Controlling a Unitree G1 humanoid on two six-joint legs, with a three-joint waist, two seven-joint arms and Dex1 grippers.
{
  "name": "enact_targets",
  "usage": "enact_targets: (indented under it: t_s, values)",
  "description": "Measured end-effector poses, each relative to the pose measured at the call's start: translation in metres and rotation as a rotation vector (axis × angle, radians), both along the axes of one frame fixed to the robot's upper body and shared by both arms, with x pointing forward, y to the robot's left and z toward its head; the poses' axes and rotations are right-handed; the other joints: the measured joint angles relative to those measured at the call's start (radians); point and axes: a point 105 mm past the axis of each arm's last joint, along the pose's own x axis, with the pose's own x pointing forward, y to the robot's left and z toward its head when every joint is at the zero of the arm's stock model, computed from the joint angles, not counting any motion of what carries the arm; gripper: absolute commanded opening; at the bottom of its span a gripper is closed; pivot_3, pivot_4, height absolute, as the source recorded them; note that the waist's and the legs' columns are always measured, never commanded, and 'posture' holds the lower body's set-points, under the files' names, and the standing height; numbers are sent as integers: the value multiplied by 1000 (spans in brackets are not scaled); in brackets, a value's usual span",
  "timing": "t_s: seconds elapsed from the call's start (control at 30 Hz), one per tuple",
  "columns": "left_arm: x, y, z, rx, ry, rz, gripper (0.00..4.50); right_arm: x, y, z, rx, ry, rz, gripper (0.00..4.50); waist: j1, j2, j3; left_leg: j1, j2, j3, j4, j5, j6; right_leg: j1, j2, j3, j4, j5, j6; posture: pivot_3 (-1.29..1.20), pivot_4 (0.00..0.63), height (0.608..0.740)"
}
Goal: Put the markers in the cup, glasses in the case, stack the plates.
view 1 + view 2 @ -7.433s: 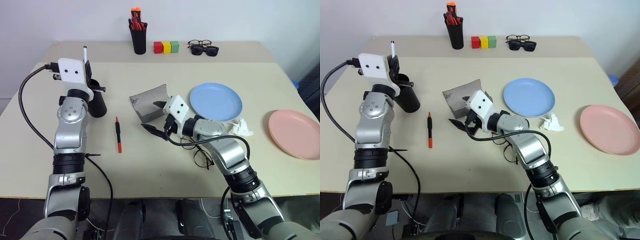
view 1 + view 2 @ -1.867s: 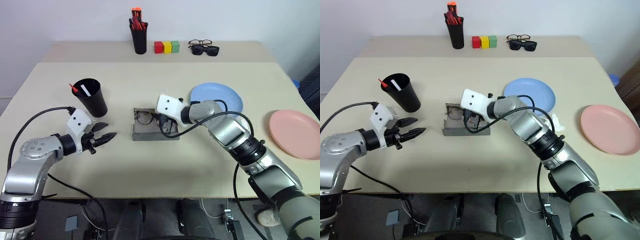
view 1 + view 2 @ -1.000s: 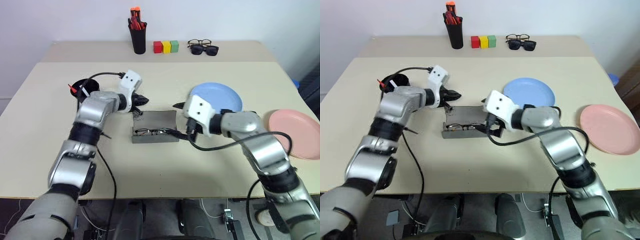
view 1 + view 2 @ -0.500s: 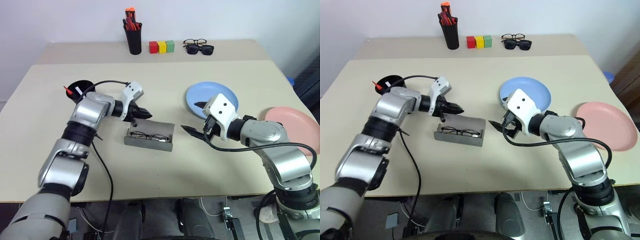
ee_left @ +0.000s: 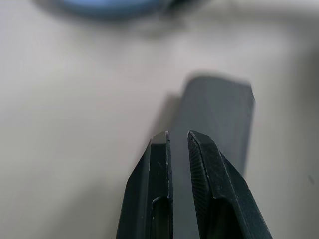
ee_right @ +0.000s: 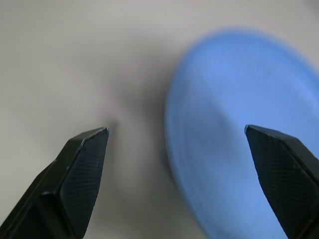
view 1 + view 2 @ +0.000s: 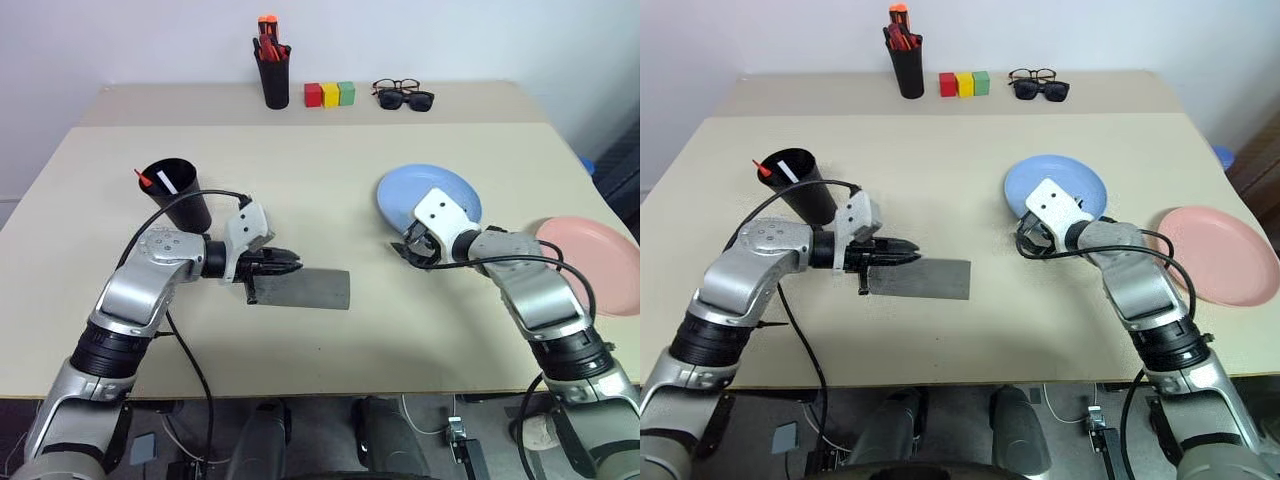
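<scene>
Left eye view — oblong grey case point(image 7: 300, 288)

Matt plastics on a smooth pale tabletop

The tabletop point(image 7: 330, 190) is smooth, matt beige laminate. The case point(image 7: 300, 288) looks like grey, fabric-textured, dull cloth. The light blue plate point(image 7: 432, 190) and salmon pink plate point(image 7: 600, 260) are smooth plastic with a soft sheen. The cup point(image 7: 180, 195) is matt black plastic. The left gripper point(image 5: 178, 149) fingers point(image 5: 207, 184) carry finely ribbed black pads.
</scene>
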Motion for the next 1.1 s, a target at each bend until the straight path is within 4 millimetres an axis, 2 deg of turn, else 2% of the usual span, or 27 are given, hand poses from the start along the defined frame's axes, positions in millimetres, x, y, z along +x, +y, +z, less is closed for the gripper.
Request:
enact_targets:
  t_s: [0.03, 0.2, 0.23, 0.43, 0.53, 0.6, 0.67, 0.73, 0.8, 0.87, 0.93, 1.0, 1.1]
  values:
    - [-2, 0, 2, -19, -19, 2, 474, 2, -2, -4, -15, 3, -7, 3117, -1, 0, 0, 0, 0, 0, 0, 0, 0, 0, 0, 0, 0, 0, 0, 0, 150, 740]
    - [-8, -3, 1, -57, -32, 1, 474, 8, -8, -8, -46, -26, -36, 389, -2, 0, 0, 0, 0, 0, 0, 0, 0, 0, 0, 0, 1, 0, 0, 0, 150, 740]
    - [-8, -5, 1, -66, -35, 2, 474, 8, -6, -6, -45, -36, -30, 19, -2, 0, 0, 0, 0, 0, 0, 0, 0, 0, 0, 0, 0, 0, 0, 0, 150, 740]
    - [-6, -11, 5, -101, -60, -2, 474, 6, -3, 11, -78, -136, -18, 19, -2, 0, 0, 0, 0, 0, 0, 0, 0, 0, 0, 0, 1, 0, 0, 0, 150, 740]
    - [1, -17, 7, -118, -66, -16, 474, -8, -9, 39, -74, -230, -9, 19, 6, 1, 0, 0, 0, 0, 0, 0, 0, 0, 0, 0, 0, 0, 0, 0, 150, 740]
    - [7, -23, 8, -131, -70, -32, 474, -26, -32, 62, -116, -277, -47, 19, 25, 1, 0, -1, -1, 0, 1, 0, 0, 1, 0, -1, -1, 0, 0, 0, 150, 740]
    - [12, -26, 6, -134, -67, -50, 474, -51, -67, 71, -194, -257, -127, 19, 42, 1, 0, -1, -1, 0, 1, -1, 1, 2, 0, -1, -3, 0, 1, 0, 150, 740]
    - [17, -30, 5, -153, -60, -62, 474, -72, -93, 68, -237, -196, -202, 19, 47, 0, 0, -1, -1, 0, 1, -1, 2, 2, 0, -1, -3, 0, 1, 0, 150, 740]
    - [18, -37, 9, -191, -63, -91, 474, -89, -108, 58, -239, -134, -257, 19, 43, 0, 0, 0, -1, 1, 1, -1, 2, 3, 0, 0, -3, 0, 1, 0, 150, 740]
    - [17, -46, 16, -231, -75, -134, 474, -101, -119, 44, -245, -69, -286, 646, 35, 1, -1, 1, 0, 1, 2, -1, 2, 3, 0, 0, -2, 0, 1, 0, 150, 740]
    - [14, -51, 20, -260, -80, -165, 474, -107, -126, 40, -238, -47, -316, 1436, 21, 2, -1, 3, 0, 1, 2, -1, 2, 4, 0, 0, -2, 0, 1, 0, 150, 740]
    - [13, -54, 23, -276, -83, -181, 474, -107, -130, 40, -235, -47, -331, 2473, 14, 2, -1, 3, 0, 1, 2, -1, 2, 4, 1, 0, -1, 0, 1, 0, 150, 740]
    - [13, -54, 23, -275, -85, -175, 474, -101, -122, 39, -221, -55, -300, 3995, 13, 3, -2, 4, 0, 1, 1, -1, 2, 5, 1, 0, -1, 0, 1, 0, 150, 740]
